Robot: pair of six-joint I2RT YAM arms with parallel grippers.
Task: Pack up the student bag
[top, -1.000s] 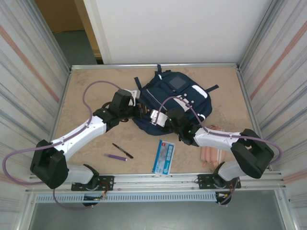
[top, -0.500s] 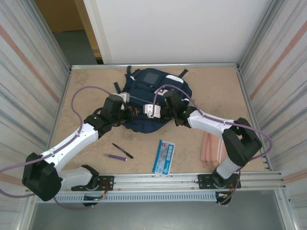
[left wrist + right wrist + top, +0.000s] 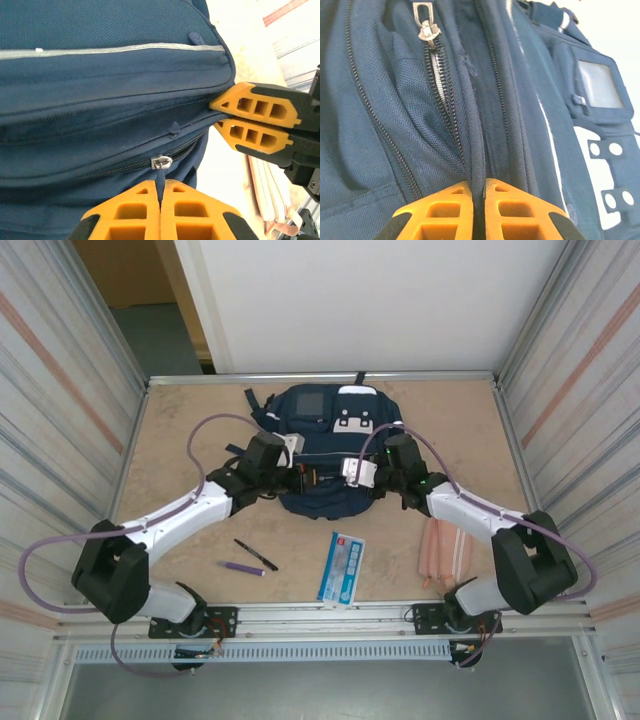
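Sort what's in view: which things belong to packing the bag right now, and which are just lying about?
In use: student bag; its zipper pull, pinched by the left end effector; right end effector, pinching the bag's zip edge.
Lying about, untouched (probably to be packed later): black pen; purple pen; blue-and-white packet; pink pencil case.

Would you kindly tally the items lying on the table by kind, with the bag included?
Backpack: 1
Pens: 2 (black pen, purple pen)
Blue-and-white packet: 1
Pink case: 1
Total: 5
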